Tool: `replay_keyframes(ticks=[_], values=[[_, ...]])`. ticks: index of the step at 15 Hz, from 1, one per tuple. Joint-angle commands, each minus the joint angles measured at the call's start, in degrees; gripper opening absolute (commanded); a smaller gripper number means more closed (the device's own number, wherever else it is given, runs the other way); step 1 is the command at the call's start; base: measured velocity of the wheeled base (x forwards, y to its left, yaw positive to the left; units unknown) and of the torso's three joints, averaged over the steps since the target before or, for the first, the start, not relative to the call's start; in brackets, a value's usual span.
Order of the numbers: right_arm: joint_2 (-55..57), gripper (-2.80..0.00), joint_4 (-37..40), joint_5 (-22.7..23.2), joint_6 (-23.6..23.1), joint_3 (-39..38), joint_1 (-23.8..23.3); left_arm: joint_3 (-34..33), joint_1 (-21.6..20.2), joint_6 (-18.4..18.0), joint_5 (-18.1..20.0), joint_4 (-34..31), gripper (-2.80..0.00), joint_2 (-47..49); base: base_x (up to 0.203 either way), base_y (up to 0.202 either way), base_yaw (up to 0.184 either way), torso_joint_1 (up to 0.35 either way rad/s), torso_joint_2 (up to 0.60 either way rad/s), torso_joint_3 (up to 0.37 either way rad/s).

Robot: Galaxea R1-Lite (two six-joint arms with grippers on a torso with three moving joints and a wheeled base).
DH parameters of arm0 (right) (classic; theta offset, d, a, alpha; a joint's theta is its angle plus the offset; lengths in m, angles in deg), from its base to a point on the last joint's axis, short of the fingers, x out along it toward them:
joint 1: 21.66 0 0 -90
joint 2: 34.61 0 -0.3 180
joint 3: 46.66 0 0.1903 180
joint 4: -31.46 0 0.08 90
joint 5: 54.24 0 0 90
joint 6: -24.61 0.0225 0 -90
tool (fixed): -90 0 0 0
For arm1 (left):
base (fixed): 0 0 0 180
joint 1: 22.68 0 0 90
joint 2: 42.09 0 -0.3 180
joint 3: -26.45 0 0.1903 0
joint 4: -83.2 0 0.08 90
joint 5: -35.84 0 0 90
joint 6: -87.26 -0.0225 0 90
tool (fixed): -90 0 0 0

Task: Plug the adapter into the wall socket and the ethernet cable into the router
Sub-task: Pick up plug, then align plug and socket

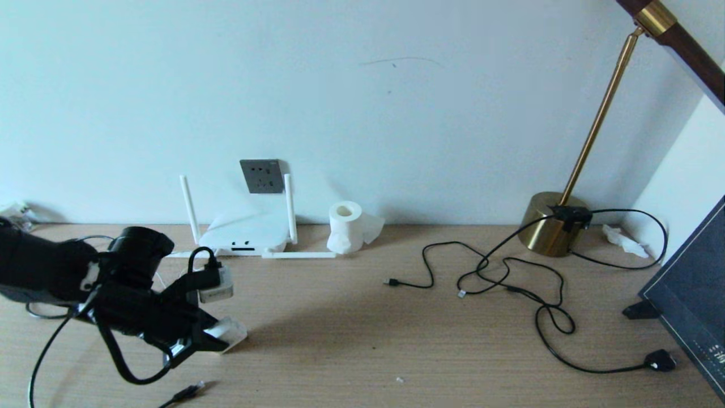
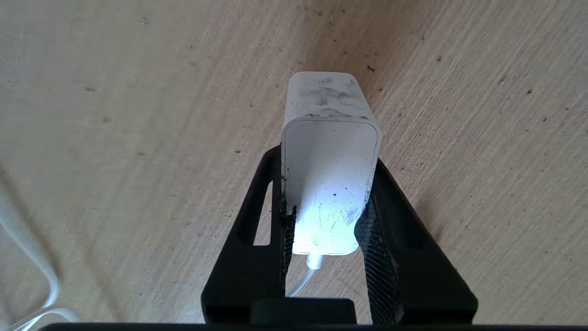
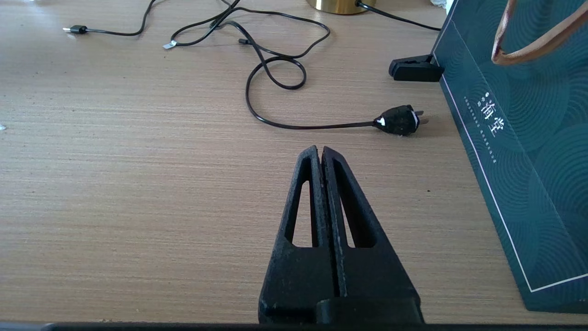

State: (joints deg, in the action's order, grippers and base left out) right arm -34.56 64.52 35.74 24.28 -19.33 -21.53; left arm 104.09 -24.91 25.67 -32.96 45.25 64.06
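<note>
My left gripper (image 1: 218,338) is low over the front left of the table, shut on the white adapter (image 1: 233,330). In the left wrist view its black fingers (image 2: 390,216) clamp both sides of the adapter (image 2: 328,105), whose thin white cord (image 2: 301,282) leaves the near end. The grey wall socket (image 1: 261,176) is on the wall behind the white router (image 1: 243,232), well beyond the gripper. A black plug of the ethernet cable (image 1: 188,391) lies near the front edge. My right gripper (image 3: 320,149) hovers shut and empty over bare wood on the right.
A toilet-paper roll (image 1: 345,225) stands right of the router. Thin black cables (image 1: 510,277) sprawl at centre right, ending in a mains plug (image 3: 399,120). A brass lamp base (image 1: 552,224) and a dark teal bag (image 3: 514,138) stand at the right.
</note>
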Motion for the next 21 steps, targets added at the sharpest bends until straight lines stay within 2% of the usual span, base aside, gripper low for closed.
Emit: replay_keyframes(ticks=[1,2,3,4,5,6,7,9,10,11,12,13,14,17,19,21], values=[[0.0,-2.80,0.1,0.0,0.0,0.0,0.0,0.1,-0.1,-0.2,0.4,-0.1,-2.80,-2.4,0.000,0.000,0.000,0.000,0.00,0.000],[0.0,-2.80,0.1,0.0,-0.1,0.0,0.0,0.2,-0.2,0.0,1.8,-0.1,-2.80,-4.0,0.000,0.000,0.000,0.000,0.00,0.000],[0.0,-2.80,0.1,0.0,-0.1,0.0,0.0,0.4,-0.4,0.9,5.3,0.4,-2.80,-5.2,0.000,0.000,0.000,0.000,0.00,0.000],[0.0,-2.80,0.1,0.0,-0.1,0.0,0.0,0.5,-0.5,4.2,8.2,2.3,-2.80,-6.0,0.000,0.000,0.000,0.000,0.00,0.000],[0.0,-2.80,0.1,0.0,-0.1,0.0,0.0,0.5,-0.6,10.0,10.4,5.6,-2.80,-6.8,0.000,0.000,0.000,0.000,0.00,0.000],[0.0,-2.80,0.1,0.0,-0.1,0.0,0.0,0.6,-0.5,18.0,11.8,9.3,-2.80,-7.7,0.000,0.000,0.000,0.000,0.00,0.000],[0.0,-2.80,0.1,0.0,0.0,0.0,0.0,0.8,-0.4,28.0,12.4,13.3,-2.80,-8.8,0.000,0.000,0.000,0.000,0.00,0.000],[0.0,-2.80,0.1,0.0,0.0,0.0,0.0,0.9,-0.3,51.4,12.7,23.8,-2.80,-11.0,0.000,0.000,0.000,0.000,0.00,0.000],[0.0,-2.80,0.1,0.0,0.0,0.0,0.0,0.7,-0.3,63.6,11.4,28.5,-2.80,-12.6,0.000,0.000,0.000,0.000,0.00,0.000],[0.0,-2.80,0.1,0.0,0.0,0.0,0.0,0.7,-0.2,73.8,9.2,31.4,-2.80,-14.0,0.000,0.000,0.000,0.000,0.00,0.000],[0.0,-2.80,0.1,0.0,-0.1,0.0,0.0,0.5,-0.2,81.8,5.8,33.9,-2.80,-14.8,0.000,0.000,0.000,0.000,0.00,0.000],[0.0,-2.80,0.1,0.0,0.0,0.0,0.0,-0.1,-0.3,85.2,1.5,36.5,-2.80,-14.3,0.000,0.000,0.000,0.000,0.00,0.000],[0.0,-2.80,0.1,0.0,0.0,0.0,0.0,-1.7,-0.3,84.4,-3.0,42.4,-2.80,-12.5,0.000,0.000,0.000,0.000,0.00,0.000],[0.0,-2.80,0.1,0.0,0.0,0.0,0.0,-7.1,-0.2,79.8,-11.2,70.9,-2.80,0.0,0.000,0.000,0.000,0.000,0.00,0.000],[0.0,-2.80,0.1,0.0,0.0,0.0,0.0,-8.1,0.0,73.3,-15.5,85.5,-2.80,10.1,0.000,0.000,0.000,0.000,0.00,0.000],[0.0,-2.80,0.1,0.0,-0.1,0.0,0.0,-6.6,0.7,67.1,-18.7,95.2,-2.80,18.2,0.000,0.000,0.000,0.000,0.00,0.000]])
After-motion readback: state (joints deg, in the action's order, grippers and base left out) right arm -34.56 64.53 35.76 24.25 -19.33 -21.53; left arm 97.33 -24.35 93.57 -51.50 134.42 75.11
